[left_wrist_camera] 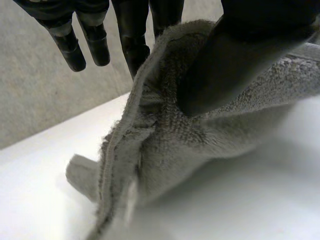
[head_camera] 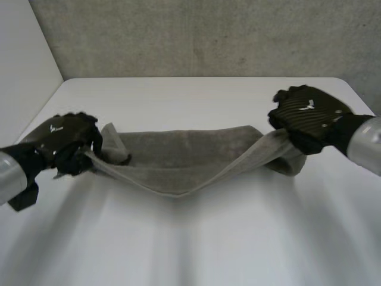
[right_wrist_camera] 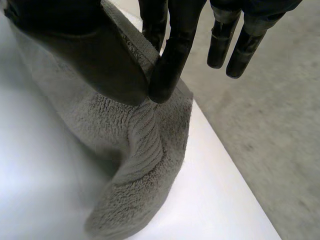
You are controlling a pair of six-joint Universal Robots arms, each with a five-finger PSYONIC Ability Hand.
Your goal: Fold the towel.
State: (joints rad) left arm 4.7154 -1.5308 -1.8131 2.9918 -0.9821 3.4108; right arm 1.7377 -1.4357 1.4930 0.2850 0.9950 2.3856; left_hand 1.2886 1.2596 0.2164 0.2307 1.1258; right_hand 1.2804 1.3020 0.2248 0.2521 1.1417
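left robot hand (head_camera: 66,142) and right robot hand (head_camera: 306,114) each pinch one towel (head_camera: 184,159) end, edge raised off the desk (head_camera: 190,244), presumably to fold it over.

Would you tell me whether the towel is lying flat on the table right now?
No, the left robot hand and right robot hand each pinch an end of the towel up, and it sags between them.

Head cam looks down; wrist cams close-up, share towel (head_camera: 178,161).
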